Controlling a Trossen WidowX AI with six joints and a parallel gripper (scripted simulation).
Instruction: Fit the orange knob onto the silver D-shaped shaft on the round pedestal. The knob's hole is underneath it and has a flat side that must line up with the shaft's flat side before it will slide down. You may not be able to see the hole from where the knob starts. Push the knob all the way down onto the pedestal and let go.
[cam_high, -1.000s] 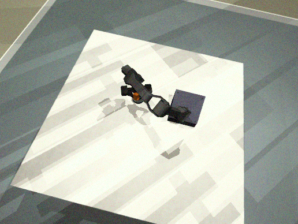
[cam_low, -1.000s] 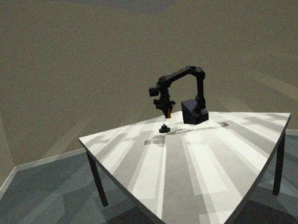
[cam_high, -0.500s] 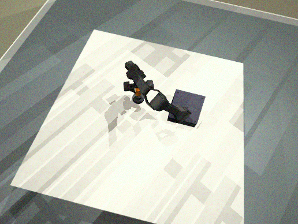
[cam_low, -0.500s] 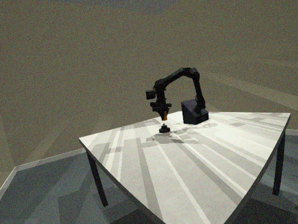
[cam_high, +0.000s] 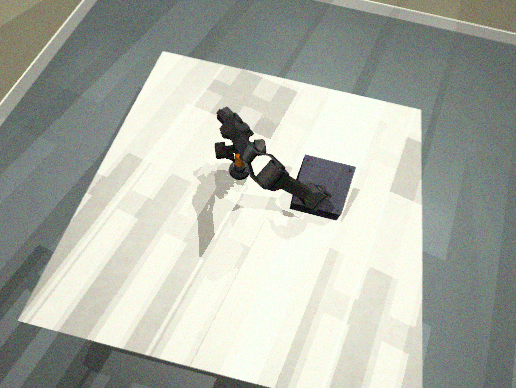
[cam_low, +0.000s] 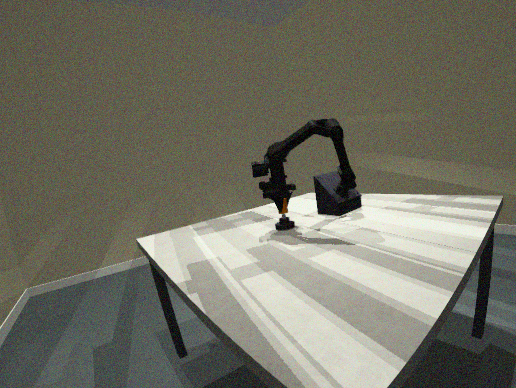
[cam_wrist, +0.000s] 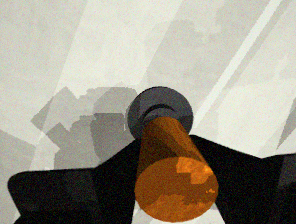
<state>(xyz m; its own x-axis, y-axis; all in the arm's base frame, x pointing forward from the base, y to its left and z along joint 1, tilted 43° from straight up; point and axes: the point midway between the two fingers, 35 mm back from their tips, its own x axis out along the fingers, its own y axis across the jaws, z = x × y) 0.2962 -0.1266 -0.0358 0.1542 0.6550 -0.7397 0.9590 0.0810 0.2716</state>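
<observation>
Knob, orange (cam_high: 239, 160) (cam_low: 285, 205) (cam_wrist: 176, 190), is clamped between the dark fingers (cam_high: 239, 157) (cam_low: 283, 207) above the round pedestal (cam_high: 238, 173) (cam_low: 284, 226) (cam_wrist: 182, 105). In the exterior view, the knob is seen just above the pedestal; the knob is not seated on the pedestal. Whether the shaft's tip is inside the hole cannot be told, and the alignment of the flat sides is hidden.

The pedestal is carried by the pale table (cam_high: 300, 300) (cam_low: 300, 310) (cam_wrist: 100, 40). Well apart from it, a dark, slope-topped block (cam_high: 325, 172) (cam_low: 327, 192) is placed beneath the foot of the black arm (cam_high: 270, 172) (cam_low: 300, 138). The space between block and pedestal is bridged overhead by the arm. In the wrist view, the pedestal's near part is masked by the knob, and shadows are cast beside it.
</observation>
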